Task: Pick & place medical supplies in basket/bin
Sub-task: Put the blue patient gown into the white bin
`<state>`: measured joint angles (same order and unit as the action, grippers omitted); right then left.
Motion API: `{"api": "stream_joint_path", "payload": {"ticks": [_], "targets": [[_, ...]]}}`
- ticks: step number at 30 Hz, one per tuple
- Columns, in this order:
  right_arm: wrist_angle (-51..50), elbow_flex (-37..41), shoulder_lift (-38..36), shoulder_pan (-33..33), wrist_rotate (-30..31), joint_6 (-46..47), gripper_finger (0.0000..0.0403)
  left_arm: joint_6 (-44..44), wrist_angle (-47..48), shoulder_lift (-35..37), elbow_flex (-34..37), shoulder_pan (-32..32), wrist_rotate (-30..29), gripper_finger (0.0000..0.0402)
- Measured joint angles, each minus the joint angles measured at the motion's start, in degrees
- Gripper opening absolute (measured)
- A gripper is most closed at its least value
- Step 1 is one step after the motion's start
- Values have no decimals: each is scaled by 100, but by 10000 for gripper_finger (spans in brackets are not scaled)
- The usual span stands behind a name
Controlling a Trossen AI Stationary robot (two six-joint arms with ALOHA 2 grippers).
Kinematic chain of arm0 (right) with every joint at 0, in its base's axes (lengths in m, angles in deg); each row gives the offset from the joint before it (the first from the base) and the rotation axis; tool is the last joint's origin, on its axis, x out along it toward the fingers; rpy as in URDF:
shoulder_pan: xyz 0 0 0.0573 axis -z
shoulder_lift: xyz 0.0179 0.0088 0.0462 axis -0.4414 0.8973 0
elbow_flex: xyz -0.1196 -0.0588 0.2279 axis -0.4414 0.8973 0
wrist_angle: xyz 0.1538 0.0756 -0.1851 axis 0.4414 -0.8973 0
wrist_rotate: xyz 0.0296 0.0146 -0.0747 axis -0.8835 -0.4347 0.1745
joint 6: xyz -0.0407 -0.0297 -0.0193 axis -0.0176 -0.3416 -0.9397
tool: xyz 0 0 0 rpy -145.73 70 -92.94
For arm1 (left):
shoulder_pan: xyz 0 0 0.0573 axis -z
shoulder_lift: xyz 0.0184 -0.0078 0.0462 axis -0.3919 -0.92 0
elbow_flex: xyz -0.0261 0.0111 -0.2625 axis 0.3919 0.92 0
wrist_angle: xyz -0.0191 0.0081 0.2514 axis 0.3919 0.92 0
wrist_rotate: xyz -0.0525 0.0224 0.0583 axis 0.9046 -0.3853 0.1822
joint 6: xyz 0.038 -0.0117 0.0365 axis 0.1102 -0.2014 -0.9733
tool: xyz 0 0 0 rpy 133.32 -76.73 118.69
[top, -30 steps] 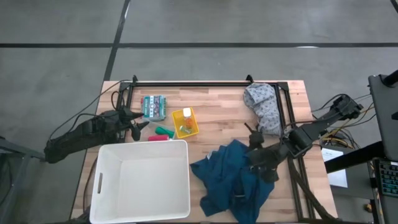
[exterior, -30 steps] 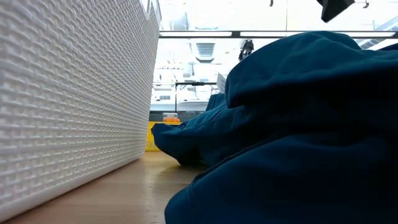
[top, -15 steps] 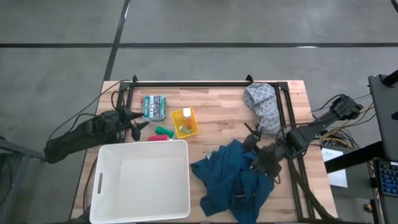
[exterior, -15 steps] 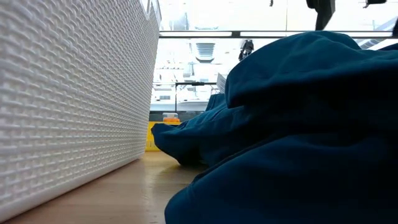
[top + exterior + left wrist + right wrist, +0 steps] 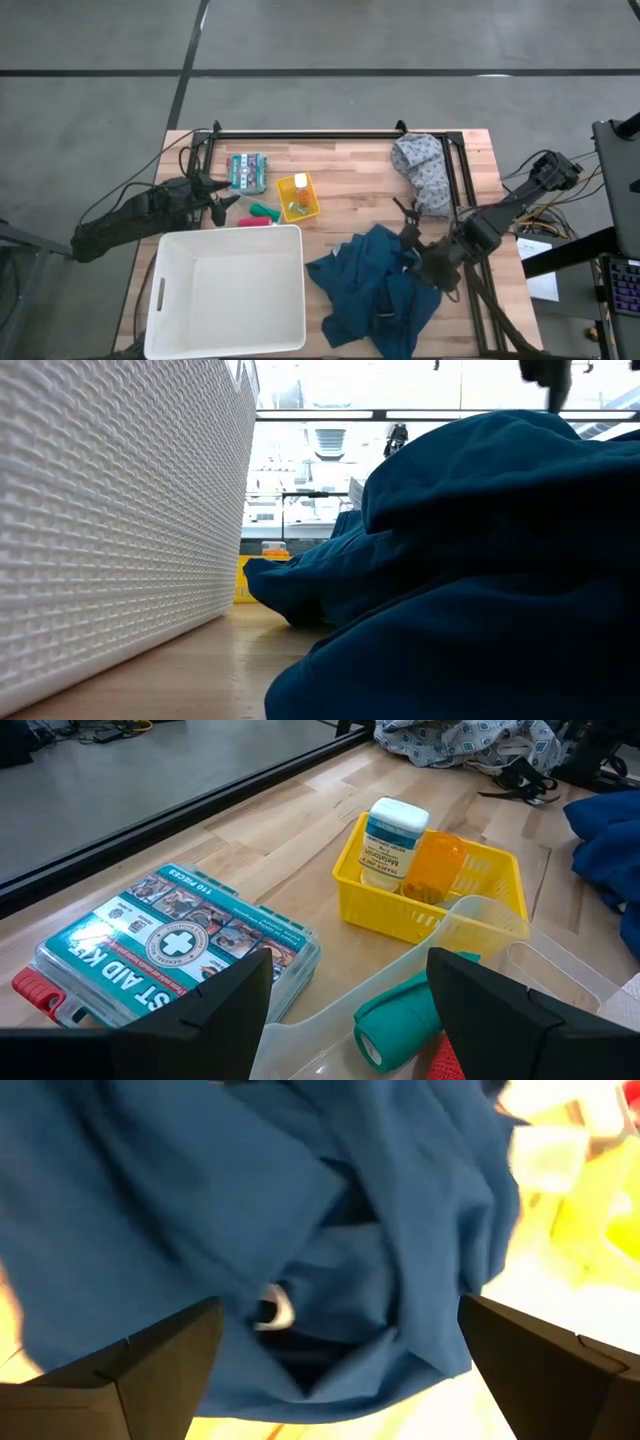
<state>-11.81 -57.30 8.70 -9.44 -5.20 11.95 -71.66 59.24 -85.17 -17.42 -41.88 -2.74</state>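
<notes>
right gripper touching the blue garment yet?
Cannot tell. High view puts the open right gripper over the blue garment; no view plainly shows contact or gap.

Low view: white bin (image 5: 110, 520) wall fills left, top and near end cut off by picture edge. Blue garment (image 5: 470, 570) fills right, cut off at bottom and right; hides most of table behind it. Only dark tip of arm shows at top edge, rest cut off.

Right wrist view: blurred; garment (image 5: 300, 1230) fills it, small white thing (image 5: 272, 1308) in fold too unclear to name.

Left wrist view: first aid box (image 5: 160, 945) partly hidden by dark finger; green tube (image 5: 405, 1020) partly hidden too.

High view: bottle labels in yellow basket (image 5: 298, 197) too small to read.
</notes>
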Motion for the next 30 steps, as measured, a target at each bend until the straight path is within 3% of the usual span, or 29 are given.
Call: {"api": "stream_joint_path", "payload": {"ticks": [10, 13, 19, 24, 30], "targets": [[-202, 179, -293, -1200, 130, 138, 400, 0, -2, 1, -1, 0, 1, 271], [18, 392, -273, -1524, 644, 427, 400, 0, -2, 0, -1, 0, 1, 271], [1186, 1027, -65, -1951, 2345, 1023, 400, 0, -2, 0, 0, 0, 0, 271], [1427, 1385, 2, -2188, 2466, 961, 400, 0, -2, 0, -1, 0, 0, 271], [1204, 1409, -145, -2783, 3173, 1112, 400, 0, -2, 0, 0, 0, 0, 271]]}}
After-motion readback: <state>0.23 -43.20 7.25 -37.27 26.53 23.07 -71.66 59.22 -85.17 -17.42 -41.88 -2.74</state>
